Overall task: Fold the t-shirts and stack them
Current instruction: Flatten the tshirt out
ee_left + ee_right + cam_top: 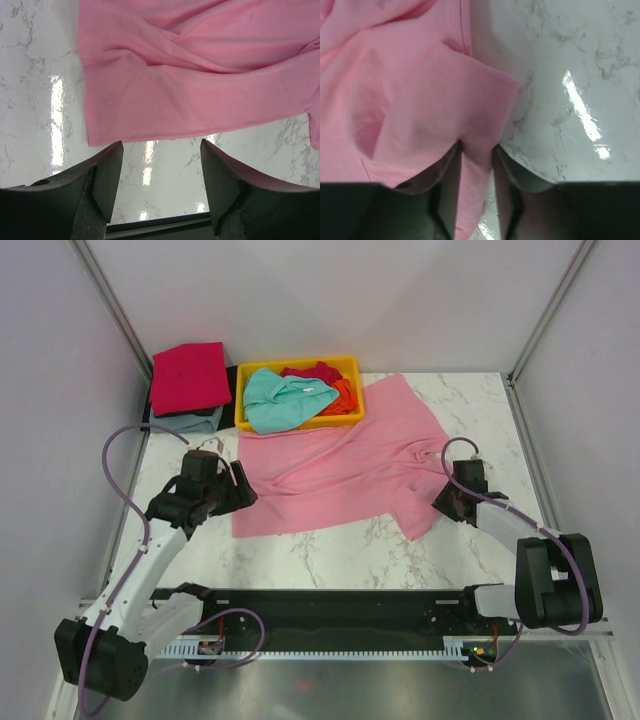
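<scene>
Your right tool [476, 170] is closing on a fold at the right edge of the pink shirt [340, 465]. The shirt lies rumpled across the middle of the desk [330, 555], its far edge touching the yellow tray [352, 368]. Your left tool [160, 165] hangs released and empty just short of the near-left hem.

Bring it onto that corner and pinch one layer only. Then lift both sides together and pull the cloth taut before folding, so the creases drop out.

Count:
- one pink shirt on the desk
- one tray holding a teal shirt [285, 398], a red shirt [315, 372] and an orange shirt [345, 395], perhaps more underneath
- one crimson shirt [190, 375] stacked on a grey-blue shirt [205, 420] at the far left
- two tools
</scene>
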Controlling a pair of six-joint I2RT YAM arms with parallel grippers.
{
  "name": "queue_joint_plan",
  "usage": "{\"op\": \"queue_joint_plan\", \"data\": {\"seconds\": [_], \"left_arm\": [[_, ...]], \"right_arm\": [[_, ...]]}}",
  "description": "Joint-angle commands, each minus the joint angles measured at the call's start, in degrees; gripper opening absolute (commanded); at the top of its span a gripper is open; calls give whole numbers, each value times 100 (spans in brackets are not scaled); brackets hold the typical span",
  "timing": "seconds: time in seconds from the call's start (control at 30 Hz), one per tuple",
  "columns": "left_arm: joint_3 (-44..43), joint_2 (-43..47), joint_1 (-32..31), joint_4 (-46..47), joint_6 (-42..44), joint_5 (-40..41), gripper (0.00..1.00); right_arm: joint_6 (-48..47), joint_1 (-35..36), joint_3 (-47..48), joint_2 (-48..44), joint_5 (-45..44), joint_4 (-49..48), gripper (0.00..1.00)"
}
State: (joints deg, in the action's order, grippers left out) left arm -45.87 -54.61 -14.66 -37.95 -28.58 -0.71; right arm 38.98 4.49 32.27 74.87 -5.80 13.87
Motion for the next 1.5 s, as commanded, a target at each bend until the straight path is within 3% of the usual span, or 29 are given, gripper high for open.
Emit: {"op": "queue_joint_plan", "data": {"seconds": [0.0,0.07,0.1,0.13,0.3,0.4,0.53,0.57,0.7,0.87,1.07,1.3,1.47], "left_arm": [[-10,109,-20,-10,274,-78,71],[-1,56,-20,-10,195,-113,70],[-1,56,-29,-28,143,-148,70],[7,56,-37,-36,98,-175,67],[-36,30,-424,-273,-148,439,65],[-54,38,-451,-432,-341,432,65],[165,248,-625,-941,-1383,562,64],[192,284,-983,-1220,-1605,720,64],[438,153,-1460,-1477,-2318,1019,62],[859,100,-2145,-1732,-3372,1494,60],[1036,-76,-2507,-1838,-4120,1960,59],[1027,-778,-2472,-1821,-4236,2708,58],[1211,-1175,-2629,-1364,-3945,2050,54]], "right_arm": [[39,-62,-116,370,220,-630,35],[-22,-71,-37,414,325,-631,20],[-48,-71,59,371,378,-553,5],[-66,-80,138,179,413,-413,0],[-66,-80,605,-1077,500,1692,0],[-40,-80,526,-2595,571,2669,0],[13,-80,254,-3557,1097,3446,0],[39,-71,192,-3671,1134,3604,0],[144,-80,-168,-4426,1792,3983,0],[84,-80,-81,-4508,1899,4097,0],[-338,-71,1122,-4385,1337,4642,0],[-391,17,1159,-3876,1406,4151,0],[-488,17,1062,-3717,1513,3817,0]]}}
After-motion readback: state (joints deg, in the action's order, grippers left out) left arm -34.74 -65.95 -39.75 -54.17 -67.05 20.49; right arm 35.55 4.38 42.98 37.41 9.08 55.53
